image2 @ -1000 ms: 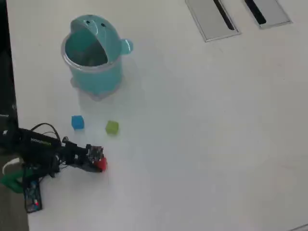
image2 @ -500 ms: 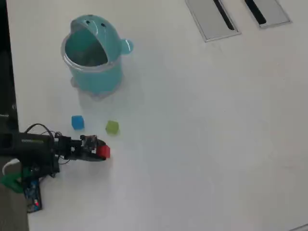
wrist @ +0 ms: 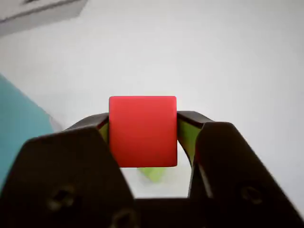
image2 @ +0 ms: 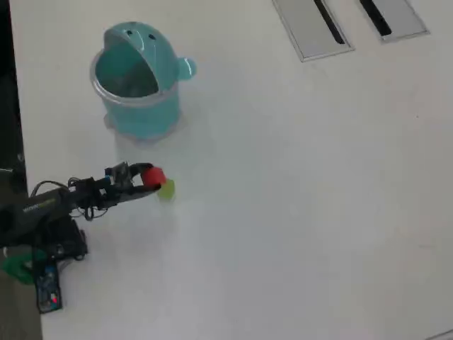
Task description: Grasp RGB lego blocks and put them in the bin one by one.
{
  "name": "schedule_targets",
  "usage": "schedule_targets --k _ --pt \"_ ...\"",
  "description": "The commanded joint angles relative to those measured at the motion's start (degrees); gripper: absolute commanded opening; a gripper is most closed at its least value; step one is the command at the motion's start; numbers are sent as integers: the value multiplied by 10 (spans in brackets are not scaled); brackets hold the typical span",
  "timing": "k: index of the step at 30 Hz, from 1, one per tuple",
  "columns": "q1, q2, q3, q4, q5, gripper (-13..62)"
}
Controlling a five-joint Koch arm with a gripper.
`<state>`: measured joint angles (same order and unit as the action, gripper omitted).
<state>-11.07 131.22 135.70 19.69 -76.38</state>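
Your gripper (wrist: 142, 137) clamps red block (wrist: 142, 130) between both jaws, block held off white table (image2: 297, 198). Yellow-green block (image2: 167, 189) sits on table just below and past your gripper tip in overhead view; wrist view shows it peeking under red block. Bin (image2: 138, 81), lid flipped up, stands well beyond your gripper; teal wall at wrist view's left edge. Blue block hidden under your arm.

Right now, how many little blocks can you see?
2. The red block is pinched in the gripper, above the table. The green block lies on the table right beside it in the overhead view. A blue one may be hidden under the arm.
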Motion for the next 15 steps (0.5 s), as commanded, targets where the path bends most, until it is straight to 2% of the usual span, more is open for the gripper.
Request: schedule_targets --k 1,4,11,15 --pt "-24 40 -79 -24 -2 108" --pt "-92 40 -151 -17 -6 107" --pt "-162 31 -218 -18 -20 100" --pt "-207 -44 -328 -20 -43 100"
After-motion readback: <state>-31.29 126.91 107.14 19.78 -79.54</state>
